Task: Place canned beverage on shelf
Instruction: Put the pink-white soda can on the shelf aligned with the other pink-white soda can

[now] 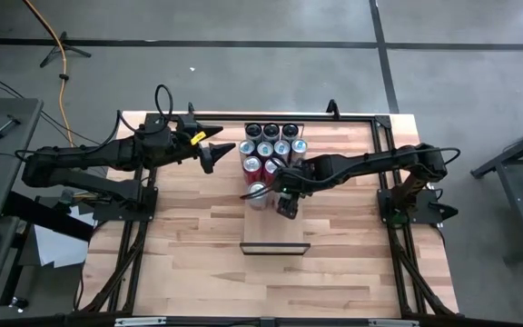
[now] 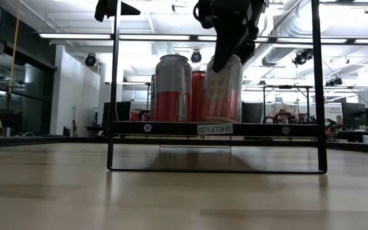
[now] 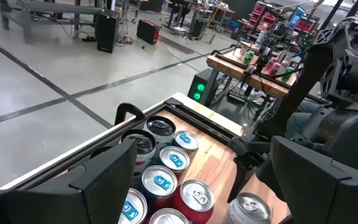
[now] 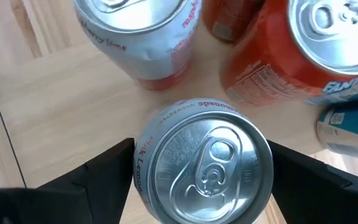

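Silver and nearest the right wrist camera, the pink lemonade can (image 4: 204,160) fills the lower middle of that view, upright, its pull-tab lid facing you. You can see the right gripper (image 4: 201,177) with one dark finger on each side of it, spread wide; whether the pads touch the can you cannot tell.

From above, that can (image 1: 258,192) stands about midway along the shelf (image 1: 275,234), at the frame's centre, with the right gripper (image 1: 285,202) just beside it. Close behind, toward the top of the frame, a tight cluster of cans (image 1: 273,148) crowds the far part of the shelf; red ones stand right next to that can, hemming in the right arm.

Your left gripper (image 1: 212,156) hovers left of the cluster, fingers wide and holding nothing.

At worktop level the can (image 2: 222,89) stands on the shelf board (image 2: 216,129), a second can (image 2: 172,89) to its left.
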Robot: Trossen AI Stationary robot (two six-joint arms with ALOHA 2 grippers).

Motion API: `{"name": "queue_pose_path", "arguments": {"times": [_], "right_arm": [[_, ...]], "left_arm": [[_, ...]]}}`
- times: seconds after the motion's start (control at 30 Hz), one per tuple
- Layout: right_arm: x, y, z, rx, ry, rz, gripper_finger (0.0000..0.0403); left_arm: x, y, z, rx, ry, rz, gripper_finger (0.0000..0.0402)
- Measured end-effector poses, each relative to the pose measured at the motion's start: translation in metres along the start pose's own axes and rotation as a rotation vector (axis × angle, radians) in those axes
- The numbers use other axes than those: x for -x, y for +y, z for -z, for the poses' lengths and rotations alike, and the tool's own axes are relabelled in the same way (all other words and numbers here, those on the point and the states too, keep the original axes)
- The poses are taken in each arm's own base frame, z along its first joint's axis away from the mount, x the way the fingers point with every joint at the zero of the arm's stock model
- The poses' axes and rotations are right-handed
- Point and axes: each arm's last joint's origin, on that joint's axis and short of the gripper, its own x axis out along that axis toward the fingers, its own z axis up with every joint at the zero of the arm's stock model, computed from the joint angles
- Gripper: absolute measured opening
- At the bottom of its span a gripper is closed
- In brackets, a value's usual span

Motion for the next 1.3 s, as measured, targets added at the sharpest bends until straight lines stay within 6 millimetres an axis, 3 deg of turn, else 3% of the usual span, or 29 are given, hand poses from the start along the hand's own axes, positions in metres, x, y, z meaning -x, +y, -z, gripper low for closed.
{"name": "queue_pose_path", "arguments": {"times": [0.63, 0.97, 1.3], "right_arm": [[-0.0002, -0.0022, -0.0007, 0.007, 0.003, 0.001, 0.032], [-0.0002, -0.002, -0.0008, 0.005, 0.003, -0.006, 0.0396], [0.0, -0.0021, -0.001, 0.147, 0.002, -0.012, 0.0387]], "left_arm": [[0.0, 0.0001, -0.0001, 0.0, 0.0, -0.001, 0.0326], [0.0, 0.0001, -0.0001, 0.0, 0.0, -0.001, 0.0326], [0.0, 0.0001, -0.0001, 0.0, 0.0, -0.001, 0.0326]]}}
